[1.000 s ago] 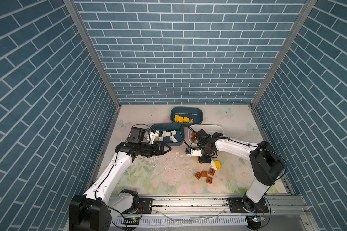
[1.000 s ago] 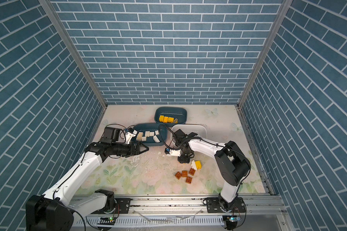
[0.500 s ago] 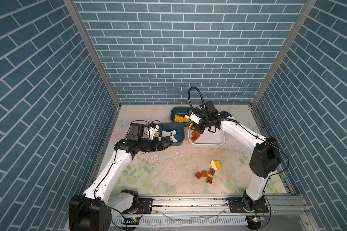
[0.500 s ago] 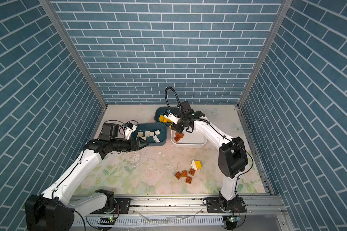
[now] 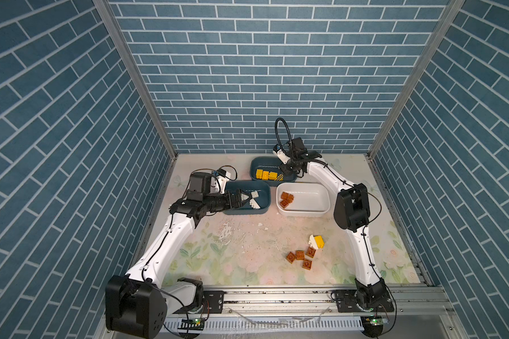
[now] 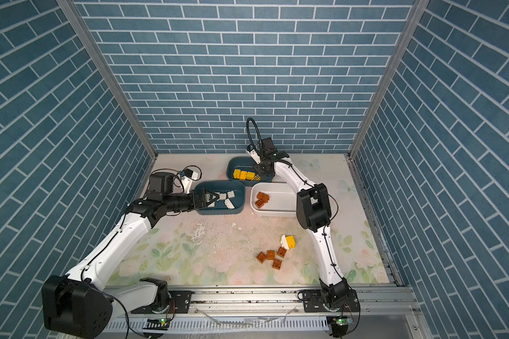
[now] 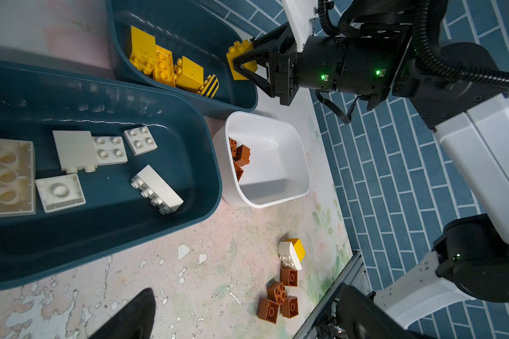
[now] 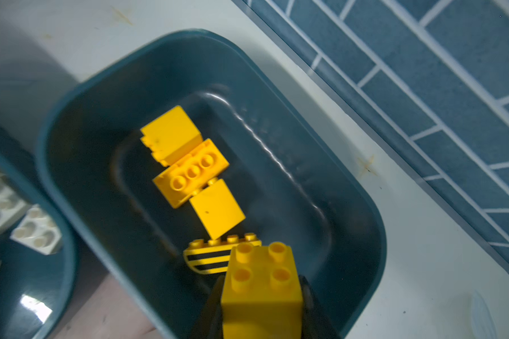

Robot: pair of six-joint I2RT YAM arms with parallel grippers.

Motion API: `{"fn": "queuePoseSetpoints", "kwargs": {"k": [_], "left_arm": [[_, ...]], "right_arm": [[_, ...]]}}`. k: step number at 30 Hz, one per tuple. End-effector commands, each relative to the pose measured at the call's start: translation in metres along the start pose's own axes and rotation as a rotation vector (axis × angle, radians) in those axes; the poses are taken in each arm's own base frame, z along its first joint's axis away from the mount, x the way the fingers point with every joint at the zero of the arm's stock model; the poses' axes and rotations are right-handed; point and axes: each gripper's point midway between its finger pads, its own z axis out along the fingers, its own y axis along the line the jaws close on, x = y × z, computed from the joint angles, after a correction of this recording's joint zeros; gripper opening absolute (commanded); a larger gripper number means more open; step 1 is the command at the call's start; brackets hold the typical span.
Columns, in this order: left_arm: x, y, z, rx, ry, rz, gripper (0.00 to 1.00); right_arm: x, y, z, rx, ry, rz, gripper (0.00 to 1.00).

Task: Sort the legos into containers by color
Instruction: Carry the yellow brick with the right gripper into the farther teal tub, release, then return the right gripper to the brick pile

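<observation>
Floral table (image 5: 247, 264) | right gripper (image 7: 241, 63) clamps yellow brick (image 8: 260, 290) | left gripper (image 5: 245, 200) gaping

- Far teal tub (image 5: 252, 171), near teal tub (image 5: 267, 201) and white tub (image 5: 309, 212) stand packed at the back, with no passage between them.
- Left end effector (image 5: 245, 200), spread wide, is held high, blocking the view of the near teal tub's left half.
- Right end effector (image 7: 243, 63), clamping a yellow brick (image 8: 260, 290), overhangs the far teal tub.
- Mid tabletop (image 5: 247, 264) is bare; brown bricks (image 5: 300, 256) clutter the front right.

Just left of the right tub (image 5: 309, 197) sits the left tub (image 5: 244, 212). Behind the right tub, toward its left, stands the rear tub (image 5: 258, 165). Loose legos (image 5: 299, 254) lie on the table (image 5: 247, 264) before it.
</observation>
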Motion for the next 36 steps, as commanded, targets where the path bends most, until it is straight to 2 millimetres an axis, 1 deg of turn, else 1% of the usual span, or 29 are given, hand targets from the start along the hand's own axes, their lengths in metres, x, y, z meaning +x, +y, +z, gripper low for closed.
{"fn": "queuePoseSetpoints", "kwargs": {"k": [1, 4, 6, 7, 10, 11, 13, 15, 17, 18, 19, 21, 23, 25, 28, 30, 32, 33, 36], "left_arm": [[-0.013, -0.001, -0.002, 0.0, -0.039, 0.006, 0.99], [-0.013, 0.001, -0.002, -0.003, -0.038, 0.001, 1.0], [-0.013, 0.002, -0.002, -0.005, -0.038, -0.002, 1.0], [-0.013, 0.002, -0.001, -0.005, -0.036, -0.003, 1.0], [-0.011, 0.004, -0.001, -0.008, -0.033, -0.008, 1.0], [-0.01, 0.005, -0.001, -0.007, -0.032, -0.009, 0.99], [-0.009, 0.005, -0.001, -0.008, -0.031, -0.012, 1.0], [-0.009, 0.005, -0.001, -0.006, -0.029, -0.014, 1.0], [-0.007, 0.005, -0.001, -0.004, -0.024, -0.016, 1.0], [-0.006, 0.006, -0.001, -0.003, -0.023, -0.016, 1.0], [-0.005, 0.005, -0.001, 0.001, -0.024, -0.015, 1.0], [-0.004, 0.005, 0.0, 0.007, -0.022, -0.018, 1.0], [-0.003, 0.006, 0.001, 0.013, -0.024, -0.025, 1.0], [-0.003, 0.006, 0.003, 0.022, -0.025, -0.031, 1.0], [-0.002, 0.007, 0.005, 0.03, -0.025, -0.037, 1.0], [-0.001, 0.008, 0.006, 0.033, -0.021, -0.039, 1.0], [0.001, 0.009, 0.008, 0.034, -0.014, -0.043, 0.99], [0.002, 0.01, 0.009, 0.036, -0.009, -0.049, 1.0], [0.004, 0.012, 0.011, 0.036, 0.007, -0.056, 1.0]], "right_arm": [[0.003, -0.018, 0.008, 0.066, 0.03, 0.041, 0.27], [-0.001, -0.024, 0.018, 0.076, 0.016, 0.052, 0.3], [-0.002, -0.025, 0.023, 0.07, 0.015, 0.054, 0.33], [-0.001, -0.024, 0.026, 0.068, 0.017, 0.054, 0.36], [-0.001, -0.023, 0.027, 0.051, 0.015, 0.055, 0.52], [-0.003, -0.022, 0.024, 0.044, 0.011, 0.057, 0.56], [-0.007, -0.02, 0.016, 0.032, -0.002, 0.057, 0.59], [-0.011, -0.016, 0.005, 0.009, -0.012, 0.06, 0.59], [-0.011, -0.009, -0.011, -0.021, -0.014, 0.066, 0.59], [-0.01, -0.001, -0.018, -0.063, -0.02, 0.072, 0.59], [-0.01, 0.005, -0.029, -0.089, -0.028, 0.077, 0.59], [0.0, 0.02, -0.045, -0.133, -0.018, 0.078, 0.58], [0.009, 0.035, -0.07, -0.167, -0.017, 0.077, 0.59], [0.025, 0.052, -0.089, -0.201, 0.006, 0.072, 0.58], [0.061, 0.078, -0.115, -0.249, 0.063, 0.059, 0.58], [0.091, 0.094, -0.129, -0.268, 0.112, 0.042, 0.58], [0.115, 0.11, -0.142, -0.288, 0.144, 0.017, 0.58], [0.126, 0.12, -0.149, -0.301, 0.163, 0.004, 0.58], [0.152, 0.137, -0.161, -0.274, 0.22, 0.007, 0.58]]}}
